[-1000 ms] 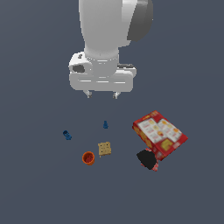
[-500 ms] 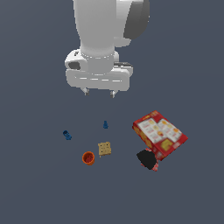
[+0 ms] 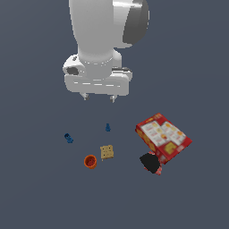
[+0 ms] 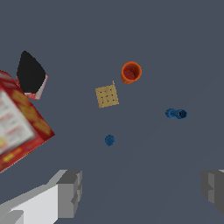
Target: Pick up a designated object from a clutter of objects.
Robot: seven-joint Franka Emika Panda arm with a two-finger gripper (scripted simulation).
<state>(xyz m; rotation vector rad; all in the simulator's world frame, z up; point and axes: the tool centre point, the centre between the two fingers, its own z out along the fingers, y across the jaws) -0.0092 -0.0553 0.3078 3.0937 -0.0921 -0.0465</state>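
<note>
The designated object, a tiny stubby bright-blue knobbly piece [image 3: 68, 138], lies on the grey floor at the exterior view's left; it also shows in the wrist view [image 4: 176, 113]. A smaller pointed blue piece [image 3: 108, 128] [image 4: 109, 140] lies apart from it. My gripper [image 3: 99, 97] hangs high above the floor, open and empty, its fingers [image 4: 70, 192] wide apart. It is above and to the right of the designated object in the exterior view, touching nothing.
A tan square cracker [image 3: 106, 152] [image 4: 106, 96] and a small orange cup [image 3: 90, 161] [image 4: 131, 72] lie near the blue pieces. A red printed box [image 3: 163, 137] [image 4: 17, 127] and a black-and-red lump [image 3: 150, 163] [image 4: 30, 73] lie at the exterior view's right.
The arm and gripper have shifted slightly toward the exterior view's left and a little lower. The objects on the floor have not moved.
</note>
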